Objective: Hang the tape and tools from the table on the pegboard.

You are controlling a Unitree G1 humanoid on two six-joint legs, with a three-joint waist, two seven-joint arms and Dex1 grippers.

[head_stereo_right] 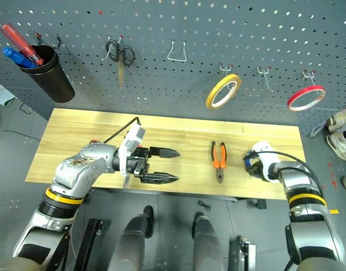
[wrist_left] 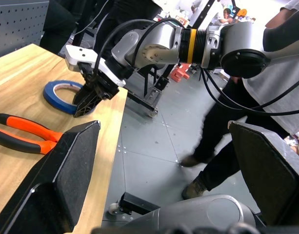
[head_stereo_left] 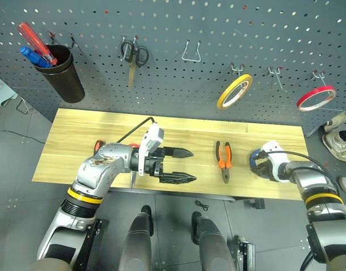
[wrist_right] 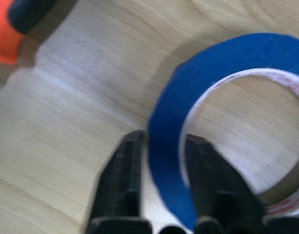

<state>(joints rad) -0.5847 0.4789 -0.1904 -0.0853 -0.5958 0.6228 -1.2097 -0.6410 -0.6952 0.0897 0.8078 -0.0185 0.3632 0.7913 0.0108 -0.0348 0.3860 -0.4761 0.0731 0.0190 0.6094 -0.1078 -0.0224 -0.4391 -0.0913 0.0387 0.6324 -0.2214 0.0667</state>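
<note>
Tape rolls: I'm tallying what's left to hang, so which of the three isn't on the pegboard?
The blue tape, flat on the table in the right gripper; yellow roll and red roll hang on hooks.

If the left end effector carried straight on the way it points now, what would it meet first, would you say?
Probably the pliers: the open left end effector points level across the table toward them, though it seems to hang above the top, so it may pass over them.

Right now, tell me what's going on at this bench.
The right gripper has closed on the wall of the blue tape, one finger inside the ring and one outside; the roll lies on the table. The left gripper hangs open over the table. The pliers lie on the table, not yet hung on the pegboard.
</note>
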